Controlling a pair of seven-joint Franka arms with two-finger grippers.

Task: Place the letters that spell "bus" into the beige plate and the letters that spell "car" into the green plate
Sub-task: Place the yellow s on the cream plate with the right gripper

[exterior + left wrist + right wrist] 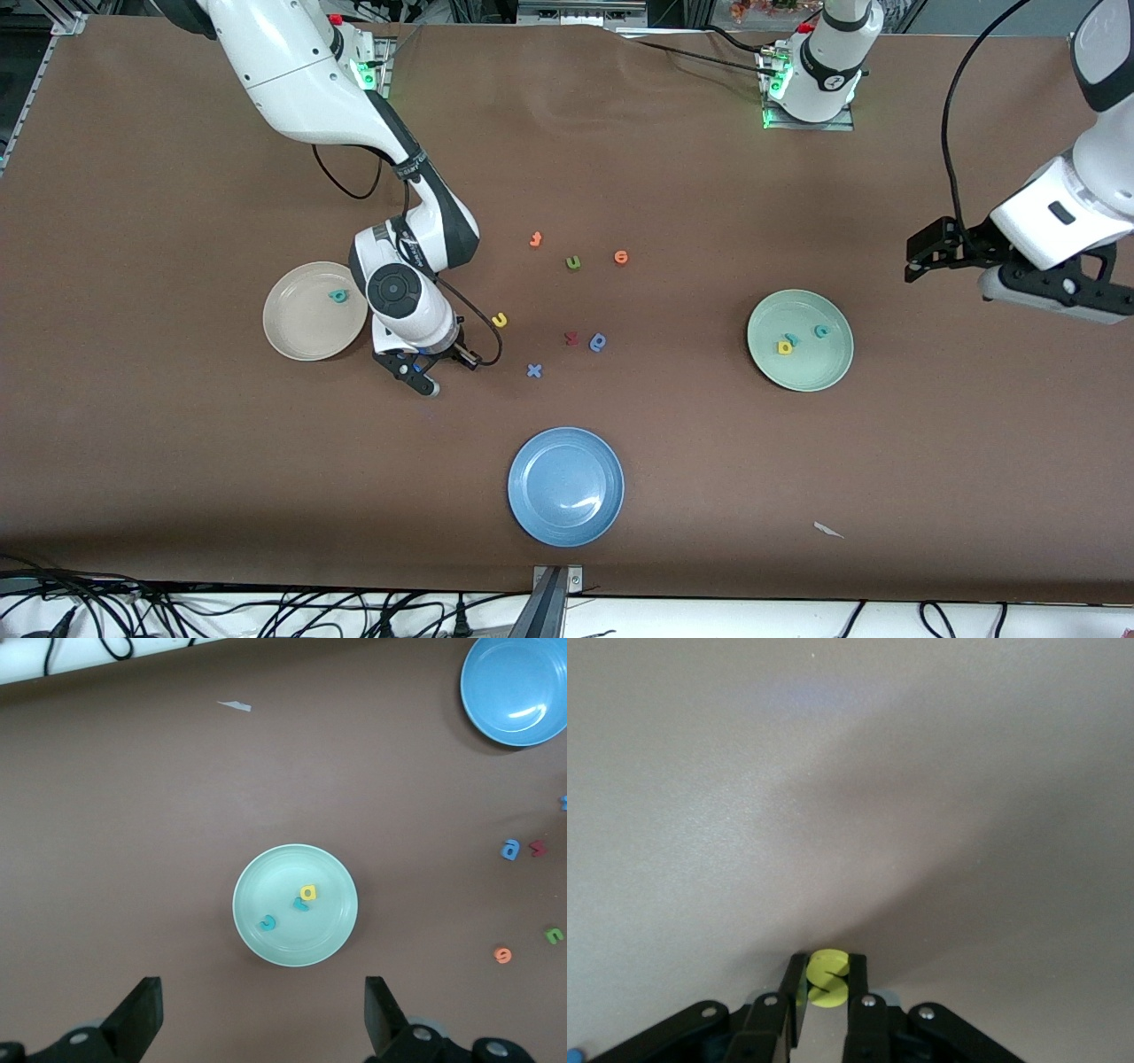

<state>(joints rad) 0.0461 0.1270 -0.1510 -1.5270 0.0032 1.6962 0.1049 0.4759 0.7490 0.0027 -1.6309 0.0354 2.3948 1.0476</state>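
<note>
Front view: right tool is sitting low on the surface at 3 o'clock of the beige plate, teal b inside; yellow u is lying loose; left tool is waiting at 2 o'clock of the green plate.

Left wrist view: left tool is gaping wide, empty, over green plate holding teal c, yellow a, teal r.

Right wrist view: right tool is pinching the yellow s.

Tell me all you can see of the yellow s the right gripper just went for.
The yellow s is a tiny, flat letter of what looks like foam, bright yellow-green in the right wrist view. It sits pinched between the fingers of the right gripper, which is shut on it, low over the brown table beside the beige plate. Its upper and lower curves show; only its side edges are hidden by the fingers. Whether it still touches the table cannot be told. The front view hides it.
</note>
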